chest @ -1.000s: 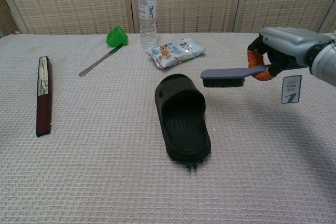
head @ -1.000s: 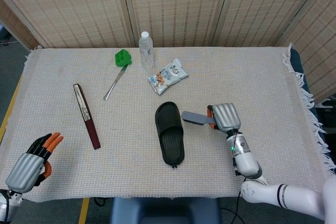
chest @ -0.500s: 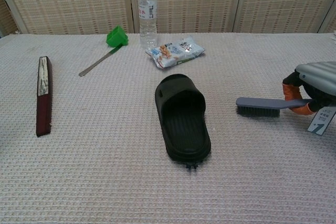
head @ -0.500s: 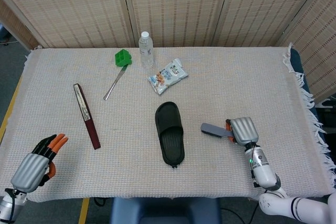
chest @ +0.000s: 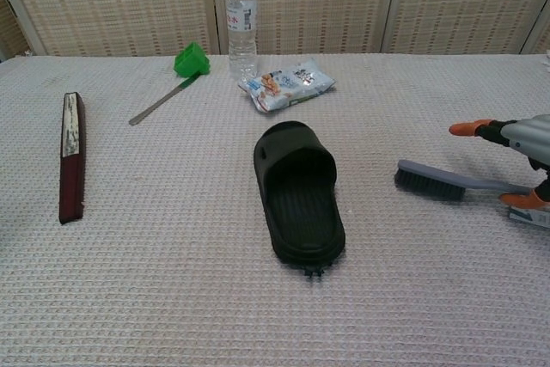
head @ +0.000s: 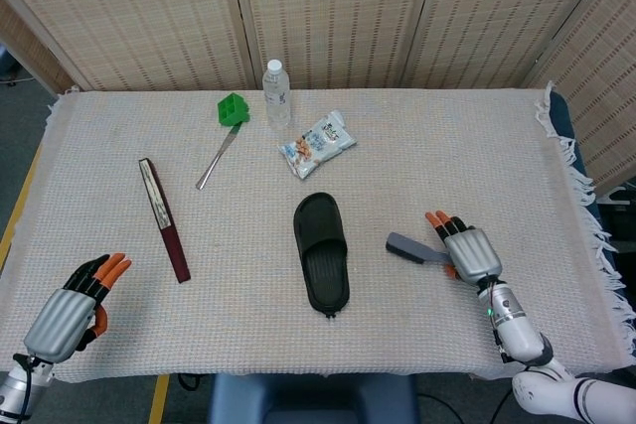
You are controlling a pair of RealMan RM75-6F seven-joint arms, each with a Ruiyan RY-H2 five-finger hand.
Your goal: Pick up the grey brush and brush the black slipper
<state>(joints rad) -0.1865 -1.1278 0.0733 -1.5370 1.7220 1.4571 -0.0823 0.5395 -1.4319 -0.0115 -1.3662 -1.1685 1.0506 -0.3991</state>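
The black slipper (head: 321, 252) (chest: 299, 192) lies toe-forward in the middle of the table. To its right the grey brush (head: 411, 248) (chest: 443, 181) rests bristles-down on the cloth. My right hand (head: 465, 251) (chest: 514, 147) is over the brush's handle end with its fingers spread apart, no longer gripping it. My left hand (head: 75, 302) sits at the near left corner of the table, fingers extended and holding nothing; the chest view does not show it.
A dark red flat case (head: 164, 217) lies left of the slipper. At the back are a green-headed tool (head: 228, 122), a water bottle (head: 276, 93) and a snack packet (head: 317, 144). The table's right edge (head: 586, 225) has a fringe.
My right hand carried the brush from beside the slipper down and to the right, set it on the cloth, and opened its fingers off the handle. My left hand barely shifted.
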